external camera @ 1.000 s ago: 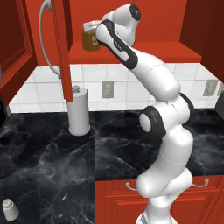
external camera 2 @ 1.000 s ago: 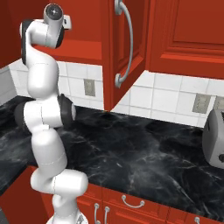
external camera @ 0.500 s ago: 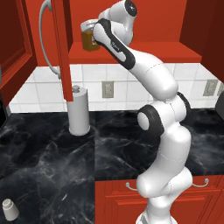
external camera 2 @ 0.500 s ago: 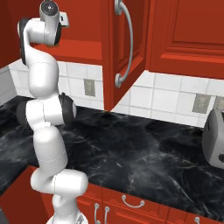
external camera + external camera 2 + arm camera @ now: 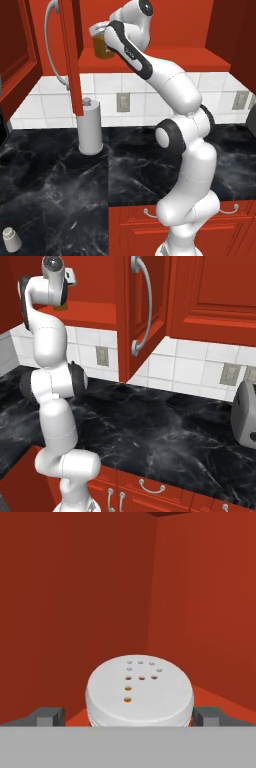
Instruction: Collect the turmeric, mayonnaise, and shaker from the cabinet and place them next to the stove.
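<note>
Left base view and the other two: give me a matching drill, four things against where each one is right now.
Things:
1. turmeric
2. shaker
3. paper towel roll
4. toaster

Places:
A. low on the black counter, near left of the left base view
B. on the cabinet shelf, between the fingers
C. far right of the counter, by the tiled wall
D. upright on the counter under the open cabinet door

Pairs: 1-B, 2-A, 3-D, 4-C

The turmeric (image 5: 139, 690), white lid with small holes, stands upright inside the red cabinet (image 5: 75, 587); the shaker (image 5: 11, 239) stands on the counter.
</note>
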Robot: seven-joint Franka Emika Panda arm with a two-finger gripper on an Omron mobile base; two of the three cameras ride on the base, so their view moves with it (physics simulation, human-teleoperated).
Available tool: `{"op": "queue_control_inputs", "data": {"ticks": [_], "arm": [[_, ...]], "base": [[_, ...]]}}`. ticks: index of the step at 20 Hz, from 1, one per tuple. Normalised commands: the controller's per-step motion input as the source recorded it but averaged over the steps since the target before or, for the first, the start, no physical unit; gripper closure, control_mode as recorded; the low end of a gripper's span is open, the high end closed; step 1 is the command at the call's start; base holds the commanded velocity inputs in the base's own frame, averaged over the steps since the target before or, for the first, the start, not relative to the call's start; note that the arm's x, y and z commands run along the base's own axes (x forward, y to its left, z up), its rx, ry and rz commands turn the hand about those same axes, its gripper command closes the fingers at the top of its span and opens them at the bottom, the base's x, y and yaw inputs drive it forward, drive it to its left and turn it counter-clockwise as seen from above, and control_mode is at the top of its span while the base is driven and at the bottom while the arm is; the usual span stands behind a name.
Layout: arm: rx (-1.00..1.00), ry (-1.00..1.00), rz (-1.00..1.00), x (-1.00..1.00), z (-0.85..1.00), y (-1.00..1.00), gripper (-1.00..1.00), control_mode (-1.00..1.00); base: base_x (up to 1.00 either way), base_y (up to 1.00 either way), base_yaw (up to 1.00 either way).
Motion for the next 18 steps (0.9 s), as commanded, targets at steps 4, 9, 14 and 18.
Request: {"op": "queue_control_inputs", "data": {"ticks": [4,9,14,18], "arm": [[-0.01,0.00,0.00,0.15,0.00,0.03,-1.00,-1.00],[0.00,0.00,0.00,0.13,0.00,0.00,-1.00,-1.00],[0.00,0.00,0.00,0.12,0.00,0.12,1.00,-1.00],[0.00,0.00,0.00,0.08,0.00,0.12,1.00,-1.00]], "base": [[0.00,0.00,0.00],[0.00,0.00,0.00],[0.00,0.00,0.00],[0.00,0.00,0.00]]}}
